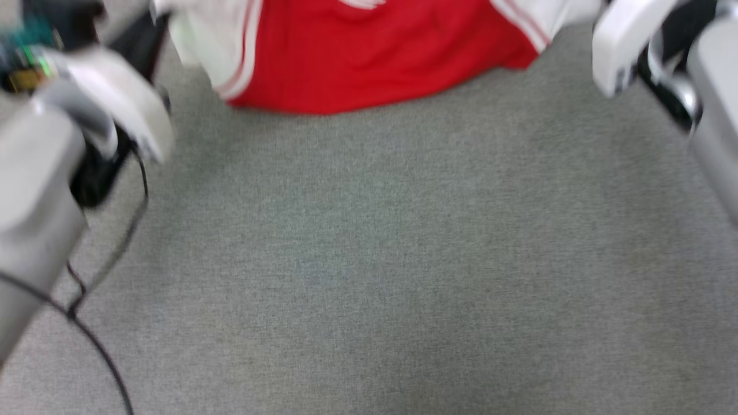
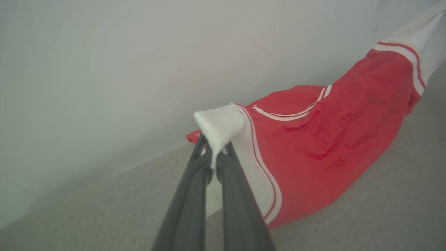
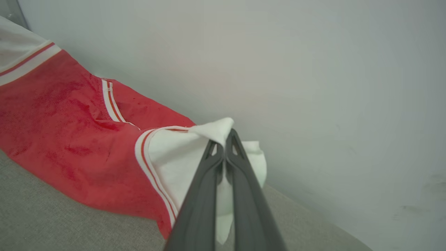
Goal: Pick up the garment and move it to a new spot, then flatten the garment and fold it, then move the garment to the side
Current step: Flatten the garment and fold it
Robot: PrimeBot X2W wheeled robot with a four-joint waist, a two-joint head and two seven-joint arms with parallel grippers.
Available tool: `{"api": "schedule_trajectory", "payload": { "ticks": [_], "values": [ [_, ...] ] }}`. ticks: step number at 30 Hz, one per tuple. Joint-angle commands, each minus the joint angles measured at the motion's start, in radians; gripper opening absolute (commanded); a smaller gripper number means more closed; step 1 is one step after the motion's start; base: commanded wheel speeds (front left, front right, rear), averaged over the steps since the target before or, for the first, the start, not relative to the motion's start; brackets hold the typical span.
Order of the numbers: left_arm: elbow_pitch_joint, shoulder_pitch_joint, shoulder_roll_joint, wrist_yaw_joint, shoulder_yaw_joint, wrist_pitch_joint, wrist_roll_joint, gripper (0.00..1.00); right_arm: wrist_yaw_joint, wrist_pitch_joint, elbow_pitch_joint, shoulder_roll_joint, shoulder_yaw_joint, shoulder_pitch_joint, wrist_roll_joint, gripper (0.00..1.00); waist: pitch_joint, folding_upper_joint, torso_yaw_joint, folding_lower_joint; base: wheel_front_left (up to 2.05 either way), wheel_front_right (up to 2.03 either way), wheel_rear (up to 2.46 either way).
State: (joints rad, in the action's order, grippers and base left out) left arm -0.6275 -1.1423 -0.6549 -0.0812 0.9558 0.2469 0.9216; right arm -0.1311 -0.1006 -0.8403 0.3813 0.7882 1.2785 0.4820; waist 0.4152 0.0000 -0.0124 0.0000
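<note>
The garment (image 1: 369, 57) hangs stretched sideways at the far end of the grey surface (image 1: 369, 259), right by the wall (image 2: 104, 69), with its red hem sagging onto the grey. The left gripper (image 2: 214, 153) is clamped on one white sleeve and the right gripper (image 3: 225, 139) pinches the other. There's loads of bare room in front, and loose cables (image 1: 104, 346) trail along the near left edge.
</note>
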Motion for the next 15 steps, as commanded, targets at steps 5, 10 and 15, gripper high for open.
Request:
{"api": "schedule_trajectory", "payload": {
  "ticks": [5,10,15],
  "values": [
    [0.104,0.227,-0.057,0.063,-0.016,0.014,0.048,0.0,0.001,-0.029,0.05,0.054,0.061,-0.168,0.088,0.0,-0.091,0.0,-0.023,0.0,0.0,0.0,0.0],
    [0.228,0.456,-0.111,0.134,-0.023,0.019,0.088,0.0,0.001,-0.057,0.091,0.108,0.096,-0.334,0.145,0.0,-0.162,0.0,-0.035,0.0,0.0,0.0,0.0],
    [0.33,0.648,-0.156,0.203,-0.04,0.019,0.117,0.0,0.001,-0.078,0.128,0.169,0.104,-0.498,0.167,0.0,-0.225,0.0,-0.039,0.0,0.0,0.0,0.0]
  ]
}}
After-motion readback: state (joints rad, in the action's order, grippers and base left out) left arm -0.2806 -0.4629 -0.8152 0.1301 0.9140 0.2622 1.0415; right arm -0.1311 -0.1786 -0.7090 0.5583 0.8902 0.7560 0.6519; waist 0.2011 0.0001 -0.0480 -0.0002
